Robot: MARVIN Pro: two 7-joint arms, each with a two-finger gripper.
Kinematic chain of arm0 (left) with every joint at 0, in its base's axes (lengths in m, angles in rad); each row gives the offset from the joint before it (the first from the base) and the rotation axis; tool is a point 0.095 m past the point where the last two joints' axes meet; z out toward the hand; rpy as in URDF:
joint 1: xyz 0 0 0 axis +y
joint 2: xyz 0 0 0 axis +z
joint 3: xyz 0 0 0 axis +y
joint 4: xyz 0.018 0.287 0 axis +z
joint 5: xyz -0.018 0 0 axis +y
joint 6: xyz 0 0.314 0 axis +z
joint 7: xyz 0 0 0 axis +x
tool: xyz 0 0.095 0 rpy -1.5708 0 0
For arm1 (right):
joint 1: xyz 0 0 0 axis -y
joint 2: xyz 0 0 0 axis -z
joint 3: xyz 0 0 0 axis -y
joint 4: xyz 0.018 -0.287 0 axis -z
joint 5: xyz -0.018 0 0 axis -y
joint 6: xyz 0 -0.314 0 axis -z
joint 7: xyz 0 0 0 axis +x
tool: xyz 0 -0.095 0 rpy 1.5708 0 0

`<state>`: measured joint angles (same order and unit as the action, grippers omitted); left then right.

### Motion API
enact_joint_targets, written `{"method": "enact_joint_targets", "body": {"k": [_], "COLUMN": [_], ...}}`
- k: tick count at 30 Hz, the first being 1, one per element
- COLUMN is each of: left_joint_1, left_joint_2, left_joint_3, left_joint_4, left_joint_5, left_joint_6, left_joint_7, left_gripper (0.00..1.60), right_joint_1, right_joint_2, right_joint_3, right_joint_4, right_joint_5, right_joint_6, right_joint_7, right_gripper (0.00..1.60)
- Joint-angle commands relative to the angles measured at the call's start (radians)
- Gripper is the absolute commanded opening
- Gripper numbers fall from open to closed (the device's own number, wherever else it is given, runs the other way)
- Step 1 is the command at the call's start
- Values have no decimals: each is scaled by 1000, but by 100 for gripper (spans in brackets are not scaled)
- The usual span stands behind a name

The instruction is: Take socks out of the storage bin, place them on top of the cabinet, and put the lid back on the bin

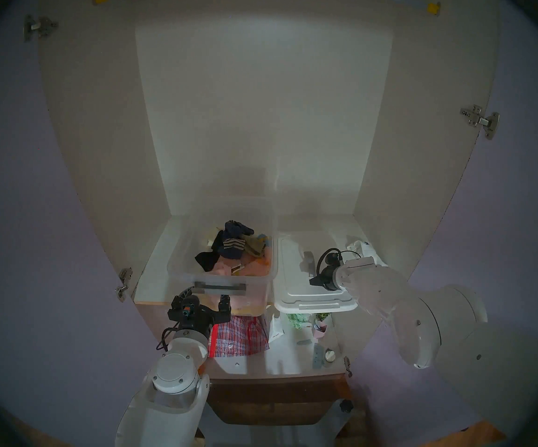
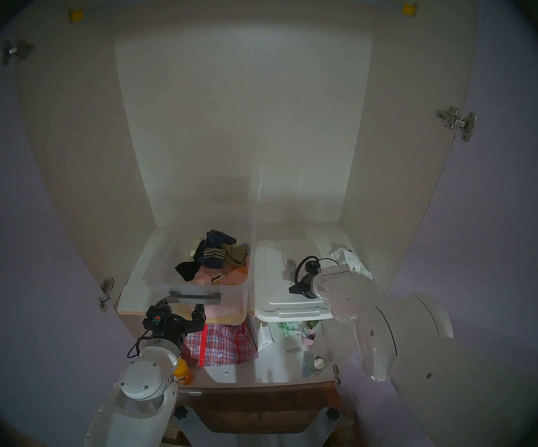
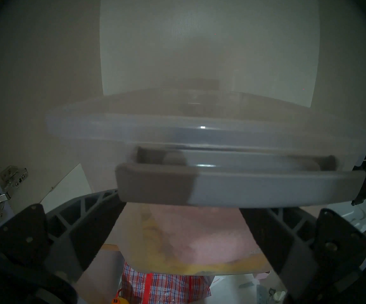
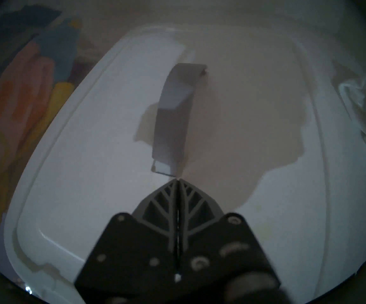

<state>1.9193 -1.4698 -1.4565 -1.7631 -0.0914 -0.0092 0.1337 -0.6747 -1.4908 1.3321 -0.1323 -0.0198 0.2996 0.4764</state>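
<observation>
Head view: the clear plastic storage bin (image 1: 222, 262) sits uncovered on the cabinet's white shelf board (image 1: 154, 259), the milky-white rectangular lid (image 1: 293, 275) beside it, small white socks (image 1: 362, 248) half hidden behind the right arm

Left wrist: left gripper (image 3: 177, 235) spread wide below the blurred grey bar handle (image 3: 239, 187)

Right wrist: right gripper (image 4: 177, 183) pressed together, empty, at the grey strap handle (image 4: 173, 121)

Lid (image 1: 296, 275) beside open bin (image 1: 177, 262)

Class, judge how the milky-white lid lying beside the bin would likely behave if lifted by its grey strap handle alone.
The lid is broad, thin plastic, so probably light and slightly flexible. Its strap handle sits centrally, so it should hang fairly level, though it may swing. The smooth surface looks slippery.
</observation>
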Motion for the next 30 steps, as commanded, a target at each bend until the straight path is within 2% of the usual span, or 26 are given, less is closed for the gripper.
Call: {"method": "enact_joint_targets", "body": {"k": [1,7,11,16,19,22,27,30], "left_joint_1": [-21,-22,-22,-22,-22,-23,-22,-22], "left_joint_2": [3,5,6,9,10,11,15,17], "left_joint_3": [-1,1,2,3,4,5,7,8], "left_joint_4": [-34,-33,-32,-33,-32,-33,-35,-36], "left_joint_5": [1,-1,-2,-4,-4,-5,-8,-9], "left_joint_6": [-12,-11,-11,-11,-11,-11,-12,-12], "left_joint_7": [-5,-1,1,3,4,5,6,7], "left_gripper": [160,160,160,160,160,160,160,160], "right_joint_1": [-28,-27,-9,29,55,78,83,82], "right_joint_2": [-3,3,13,34,45,57,66,69], "right_joint_3": [-66,-178,-239,-246,-220,-182,-115,-80], "right_joint_4": [15,7,2,-31,-53,-68,-96,-117], "right_joint_5": [-51,-90,-111,-86,-75,-57,-46,-38], "right_joint_6": [112,214,214,186,158,152,133,131], "right_joint_7": [123,316,386,300,233,169,-13,-46], "right_gripper": [15,10,9,13,6,9,16,14]}}
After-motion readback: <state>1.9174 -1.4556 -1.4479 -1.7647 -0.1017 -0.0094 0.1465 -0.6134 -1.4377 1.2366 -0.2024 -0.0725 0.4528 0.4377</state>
